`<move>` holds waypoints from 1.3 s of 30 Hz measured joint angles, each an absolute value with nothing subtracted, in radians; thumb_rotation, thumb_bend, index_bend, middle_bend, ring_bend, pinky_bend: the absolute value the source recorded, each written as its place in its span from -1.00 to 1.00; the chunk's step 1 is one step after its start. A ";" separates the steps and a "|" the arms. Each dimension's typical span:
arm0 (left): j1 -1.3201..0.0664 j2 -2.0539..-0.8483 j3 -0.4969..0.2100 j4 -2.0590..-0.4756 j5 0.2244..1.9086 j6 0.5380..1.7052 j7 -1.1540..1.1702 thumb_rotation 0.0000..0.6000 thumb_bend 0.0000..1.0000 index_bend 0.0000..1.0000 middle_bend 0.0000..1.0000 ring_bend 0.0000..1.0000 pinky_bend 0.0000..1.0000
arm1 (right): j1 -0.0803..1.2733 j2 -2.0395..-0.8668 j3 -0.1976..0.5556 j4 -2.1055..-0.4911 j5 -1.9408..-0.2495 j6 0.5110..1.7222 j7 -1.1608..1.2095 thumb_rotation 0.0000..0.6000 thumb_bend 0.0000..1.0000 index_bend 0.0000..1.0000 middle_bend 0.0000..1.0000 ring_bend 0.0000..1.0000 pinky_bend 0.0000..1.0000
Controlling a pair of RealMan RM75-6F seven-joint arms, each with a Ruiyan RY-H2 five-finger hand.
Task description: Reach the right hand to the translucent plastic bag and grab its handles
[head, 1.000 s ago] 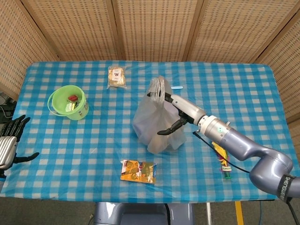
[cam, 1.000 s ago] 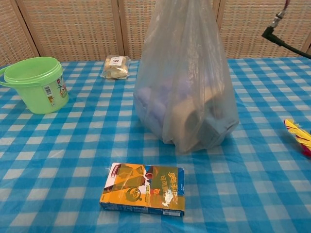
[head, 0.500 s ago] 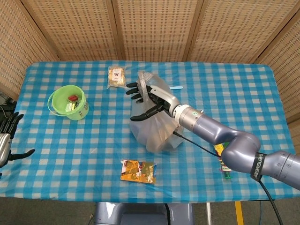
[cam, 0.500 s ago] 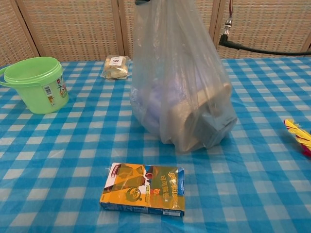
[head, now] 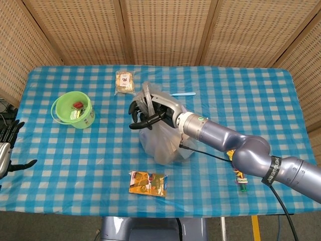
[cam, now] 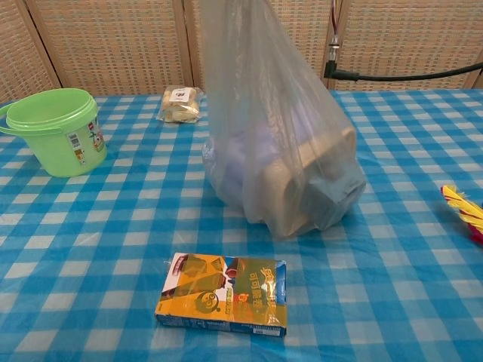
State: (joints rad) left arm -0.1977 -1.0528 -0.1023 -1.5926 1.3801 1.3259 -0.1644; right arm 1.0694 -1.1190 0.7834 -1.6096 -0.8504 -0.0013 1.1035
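Note:
The translucent plastic bag (head: 164, 139) stands mid-table with boxes and bluish items inside, and fills the centre of the chest view (cam: 281, 158). Its handles (head: 147, 92) are gathered at the top left of the bag. My right hand (head: 144, 111) has its dark fingers curled around those handles, and the arm reaches in from the right. The chest view shows the bag's neck pulled up taut, with the hand itself above the frame. My left hand (head: 7, 146) hangs at the table's far left edge with its fingers spread and nothing in it.
A green bucket (head: 73, 109) (cam: 53, 130) stands at the left. A snack packet (head: 125, 82) lies behind the bag and an orange box (head: 147, 183) (cam: 223, 292) lies in front of it. A yellow-red item (head: 236, 168) lies at the right. A black cable (cam: 392, 75) trails from the arm.
My right hand moved left over the top of the bag and its spread fingers curled around the handles. The bag's neck leaned left and drew taut. The left hand barely moved.

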 measured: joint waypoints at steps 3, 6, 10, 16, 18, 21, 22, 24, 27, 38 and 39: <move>-0.197 -1.051 -0.101 -1.591 1.383 1.326 -0.171 1.00 -1.00 -1.00 -1.00 -1.00 -1.00 | 1.070 -1.121 0.769 -1.610 -0.849 0.039 1.060 1.00 -0.81 0.99 0.90 0.98 1.00; -0.198 -1.051 -0.100 -1.590 1.384 1.324 -0.172 1.00 -1.00 -1.00 -1.00 -1.00 -1.00 | 1.084 -1.111 0.724 -1.615 -0.836 0.091 1.019 1.00 -0.31 1.00 0.97 1.00 1.00; -0.199 -1.050 -0.099 -1.591 1.385 1.322 -0.172 1.00 -1.00 -1.00 -1.00 -1.00 -1.00 | 1.105 -1.097 0.676 -1.624 -0.803 0.160 0.987 1.00 0.08 1.00 0.99 1.00 1.00; -0.199 -1.049 -0.099 -1.592 1.383 1.320 -0.176 1.00 -1.00 -1.00 -1.00 -1.00 -1.00 | 1.144 -1.072 0.609 -1.657 -0.708 0.278 0.937 1.00 0.33 1.00 0.99 1.00 1.00; -0.200 -1.048 -0.098 -1.592 1.382 1.316 -0.177 1.00 -1.00 -1.00 -1.00 -1.00 -1.00 | 1.162 -1.058 0.591 -1.675 -0.663 0.317 0.915 1.00 0.39 1.00 0.99 1.00 1.00; -0.202 -1.046 -0.099 -1.592 1.381 1.313 -0.185 1.00 -1.00 -1.00 -1.00 -1.00 -1.00 | 1.186 -1.033 0.576 -1.703 -0.603 0.366 0.885 1.00 0.45 1.00 0.99 1.00 1.00; -0.202 -1.045 -0.099 -1.592 1.381 1.311 -0.189 1.00 -1.00 -1.00 -1.00 -1.00 -1.00 | 1.194 -1.023 0.575 -1.712 -0.585 0.382 0.878 1.00 0.46 1.00 0.99 1.00 1.00; -0.202 -1.043 -0.099 -1.591 1.380 1.308 -0.196 1.00 -1.00 -1.00 -1.00 -1.00 -1.00 | 1.213 -1.001 0.571 -1.731 -0.540 0.417 0.855 1.00 0.49 1.00 0.99 1.00 1.00; -0.203 -1.040 -0.098 -1.589 1.380 1.305 -0.206 1.00 -1.00 -1.00 -1.00 -1.00 -1.00 | 1.243 -0.967 0.567 -1.754 -0.477 0.460 0.817 1.00 0.53 1.00 0.99 1.00 1.00; -0.200 -1.034 -0.096 -1.591 1.384 1.308 -0.220 1.00 -1.00 -1.00 -1.00 -1.00 -1.00 | 1.352 -0.838 0.569 -1.812 -0.211 0.568 0.677 1.00 0.54 1.00 0.98 1.00 1.00; -0.200 -1.034 -0.096 -1.591 1.383 1.308 -0.220 1.00 -1.00 -1.00 -1.00 -1.00 -1.00 | 1.358 -0.828 0.572 -1.816 -0.193 0.573 0.669 1.00 0.54 1.00 0.98 1.00 1.00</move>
